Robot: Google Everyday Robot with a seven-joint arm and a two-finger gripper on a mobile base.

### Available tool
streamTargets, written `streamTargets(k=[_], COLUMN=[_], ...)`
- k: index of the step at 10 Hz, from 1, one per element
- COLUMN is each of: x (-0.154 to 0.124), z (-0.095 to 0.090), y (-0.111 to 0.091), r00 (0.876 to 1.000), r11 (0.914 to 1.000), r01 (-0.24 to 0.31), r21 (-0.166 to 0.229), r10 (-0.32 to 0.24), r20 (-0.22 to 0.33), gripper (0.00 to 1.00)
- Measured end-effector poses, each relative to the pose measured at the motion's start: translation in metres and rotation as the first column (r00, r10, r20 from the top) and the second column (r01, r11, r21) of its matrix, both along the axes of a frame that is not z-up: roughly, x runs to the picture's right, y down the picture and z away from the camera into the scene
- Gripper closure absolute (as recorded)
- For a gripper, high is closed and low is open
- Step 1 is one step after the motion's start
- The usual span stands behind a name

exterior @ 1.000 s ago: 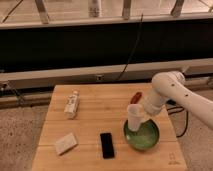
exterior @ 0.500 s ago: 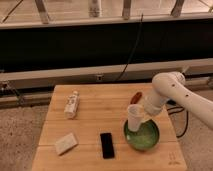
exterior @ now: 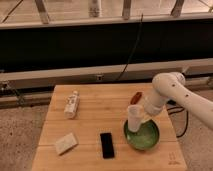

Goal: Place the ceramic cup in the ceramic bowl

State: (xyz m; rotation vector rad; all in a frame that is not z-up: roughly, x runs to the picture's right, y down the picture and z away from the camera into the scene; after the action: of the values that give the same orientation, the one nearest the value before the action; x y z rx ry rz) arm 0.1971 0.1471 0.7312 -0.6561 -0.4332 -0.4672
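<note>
A white robot arm (exterior: 176, 92) is reaching in from the right edge of the view, its thick upper segment rising toward the left and bending at a rounded elbow above the right end of the light wooden slatted counter (exterior: 95, 120). From that elbow the forearm is dropping steeply down and left, ending in the gripper (exterior: 140, 116), which is hanging at the back left rim of the round shallow green ceramic bowl (exterior: 143, 135). The small plain white handleless ceramic cup (exterior: 134, 118) is sitting right at the gripper, upright or nearly so, with its lower part overlapping the bowl's back left rim and its open mouth facing up. Whether the fingers are clamped on the cup or already let go, I cannot tell; the cup and gripper are both white and are merging together. Whether the cup is touching the bowl's inside is also unclear.

The bowl is standing near the right front corner of the counter. Just behind the arm, a small reddish-brown object (exterior: 135, 97) is lying on the counter. A flat black rectangular phone-like slab (exterior: 106, 145) is lying left of the bowl, well apart from it. Farther left, a pale rectangular sponge-like block (exterior: 66, 143) is resting near the front edge, and a white labelled bottle (exterior: 72, 104) is lying on its side toward the back left.
</note>
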Motion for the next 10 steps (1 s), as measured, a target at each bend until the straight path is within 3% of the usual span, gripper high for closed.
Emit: streamTargets(k=[10], x=[0.0007], z=[0.0032], y=[0.004], r00=[1.0], r11=[1.0], r01=[0.0], r21=[-0.008], r10=[0.0], r20=[0.013], gripper=[1.0])
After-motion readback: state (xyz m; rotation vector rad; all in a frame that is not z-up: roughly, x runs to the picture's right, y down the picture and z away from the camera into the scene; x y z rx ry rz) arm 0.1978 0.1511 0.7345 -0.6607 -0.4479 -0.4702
